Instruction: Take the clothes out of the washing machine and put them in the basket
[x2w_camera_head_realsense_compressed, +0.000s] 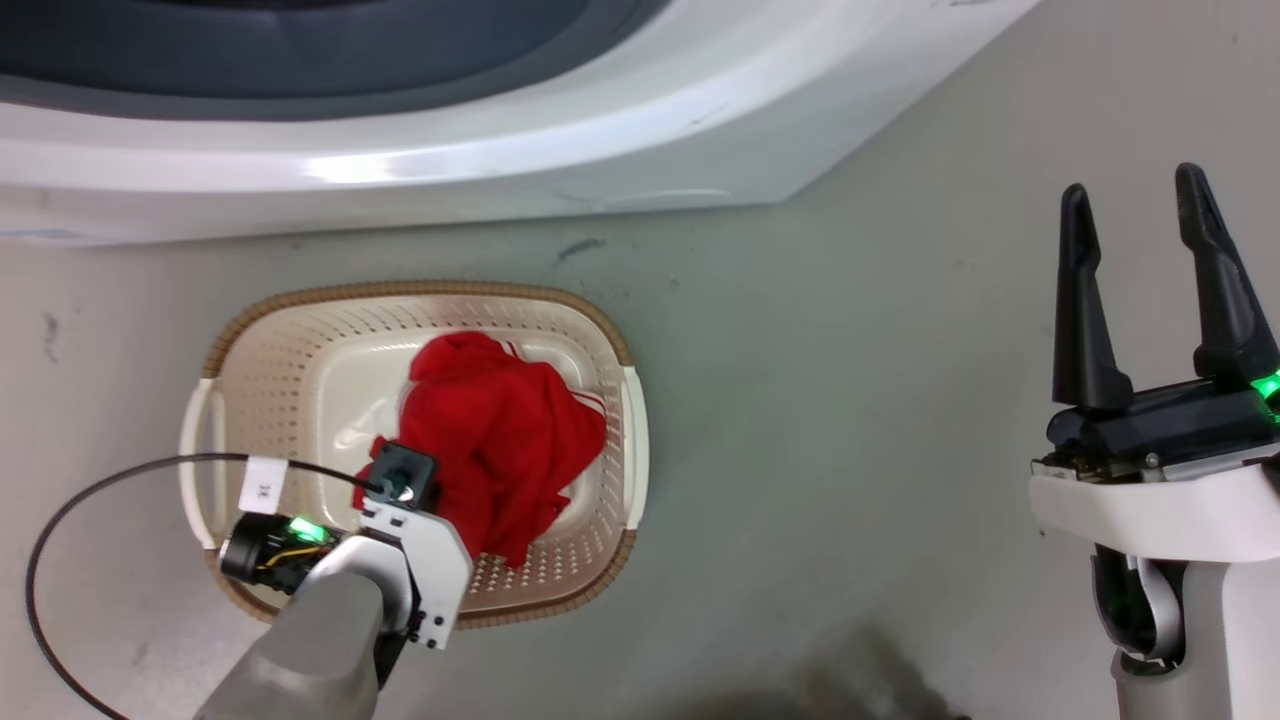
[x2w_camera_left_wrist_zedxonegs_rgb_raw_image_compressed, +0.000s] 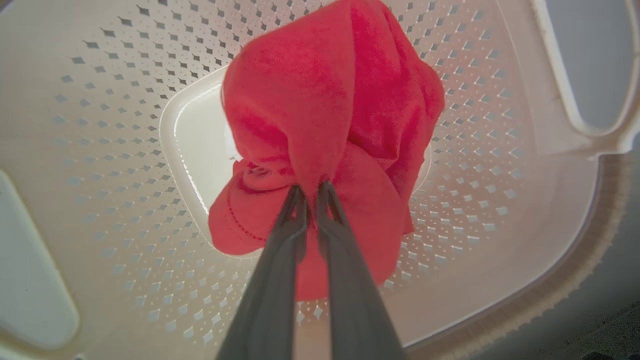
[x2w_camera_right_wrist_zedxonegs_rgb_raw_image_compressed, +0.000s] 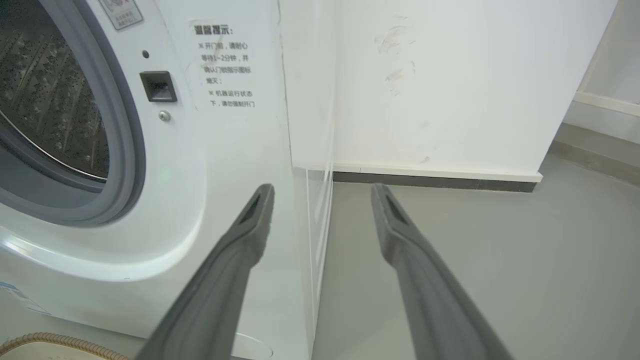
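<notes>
The clothes (x2w_camera_head_realsense_compressed: 495, 440) show as one red bundle with white trim, hanging into the basket (x2w_camera_head_realsense_compressed: 420, 288) from the left end effector (x2w_camera_left_wrist_zedxonegs_rgb_raw_image_compressed: 311, 192). We cannot tell whether this bundle is one garment or two. In the left wrist view the fingers (x2w_camera_left_wrist_zedxonegs_rgb_raw_image_compressed: 280, 260) are pinched almost together on a fold of the red cloth, and the bulk of it droops inside the perforated walls towards the basket's pale bottom. Whether it already rests there we cannot say. The basket stands on the floor (x2w_camera_head_realsense_compressed: 850, 400), just in front of the washing machine (x2w_camera_head_realsense_compressed: 500, 130).

Further right, the right end effector (x2w_camera_head_realsense_compressed: 1132, 182) hovers well apart from the basket, spread wide and holding nothing. Its wrist view looks at the machine's front and a slice of the steel drum (x2w_camera_right_wrist_zedxonegs_rgb_raw_image_compressed: 45, 100).

We judge that the placing step is near its end: the cloth is over the right spot and only needs letting go. The next move calls for parting the left fingers, then lifting straight up so the fabric slips off and does not trail over the rim. After that we would look into the drum, since so small a slice does not tell us whether another garment waits inside.
</notes>
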